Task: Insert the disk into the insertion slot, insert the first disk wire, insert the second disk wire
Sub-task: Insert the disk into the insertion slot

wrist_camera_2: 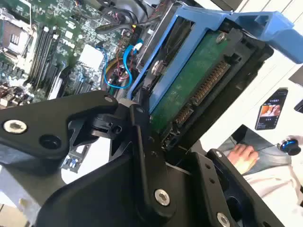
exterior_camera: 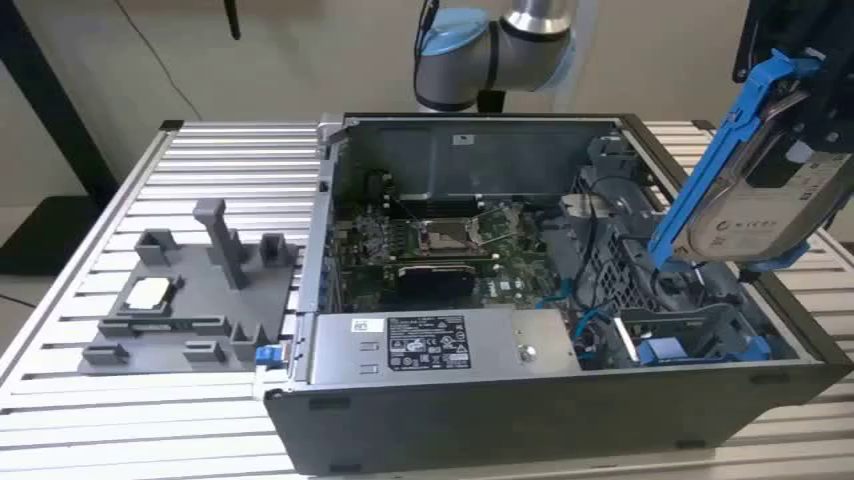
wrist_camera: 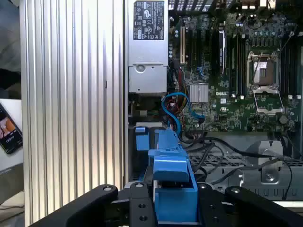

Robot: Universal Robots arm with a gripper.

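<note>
Seeing the gripper (wrist_camera: 174, 205) closed on the disk (wrist_camera: 170, 163) in the first wrist view, with black fingers (wrist_camera: 141, 208) pressed against both sides of the blue carrier (wrist_camera: 175, 189). Holding it up in the air, tilted steeply, over the exterior view's right end of the open computer case (exterior_camera: 534, 420). Not in the insertion slot (exterior_camera: 694, 335) yet — just hanging above it. Showing its green circuit board (wrist_camera_2: 194, 80) side in the second wrist view. Can also spot the grey power-supply box (exterior_camera: 441, 345) along the case's near edge, the motherboard (exterior_camera: 441, 240) behind that, and a grey fixture tray (exterior_camera: 187, 300) on the slatted table (exterior_camera: 80, 430) — over at the exterior view's left
</note>
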